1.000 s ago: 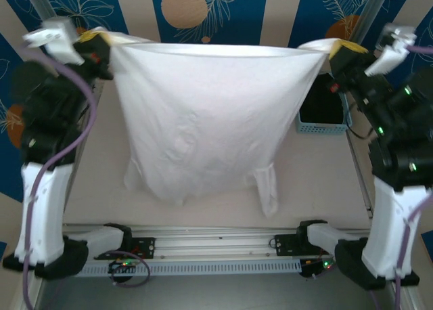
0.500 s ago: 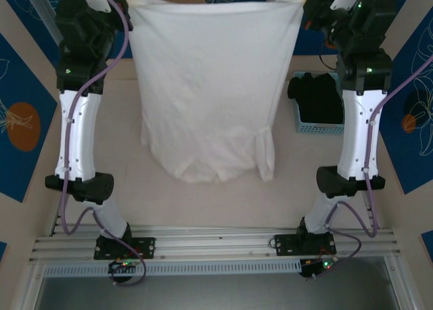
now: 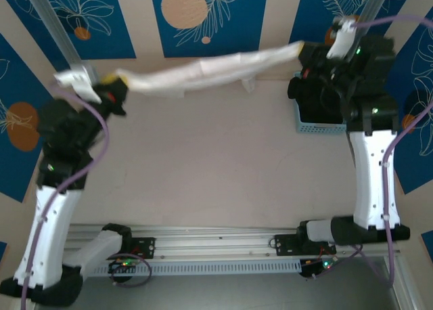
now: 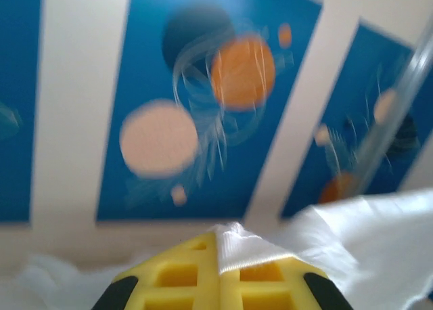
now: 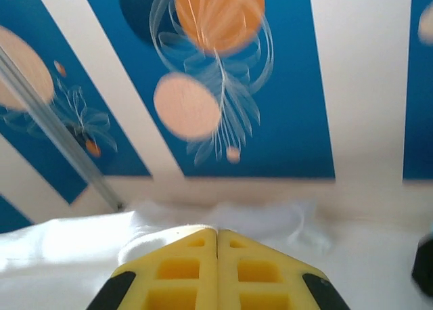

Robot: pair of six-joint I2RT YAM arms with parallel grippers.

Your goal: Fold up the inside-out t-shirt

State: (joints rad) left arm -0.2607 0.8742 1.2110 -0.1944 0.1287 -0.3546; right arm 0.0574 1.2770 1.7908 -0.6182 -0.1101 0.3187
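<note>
One inside-out t-shirt, white and wrinkled, is drawn out into a long narrow band and held clear of the table. The band runs leftward from just beyond the blue basket, and the end farthest from the basket hangs a little lower. A small flap of cloth hangs from the band's underside, somewhat nearer the basket than the band's middle. Two grippers carry the band, one at each end. The right gripper is at the end close to the basket's far left corner. Its yellow fingers are pressed flat together, with white cloth gathered about their tips in the right wrist view. The left gripper is at the end well to the left of the basket. Its yellow fingers are closed against each other, with a fold of the white cloth nipped between their tips in the left wrist view. One black garment lies inside the basket. One backdrop wall stands behind the basket, with blue panels, pale stripes and orange discs. One metal rail crosses the table's near edge, well to the near side of the basket, and both arm bases sit on it.
</note>
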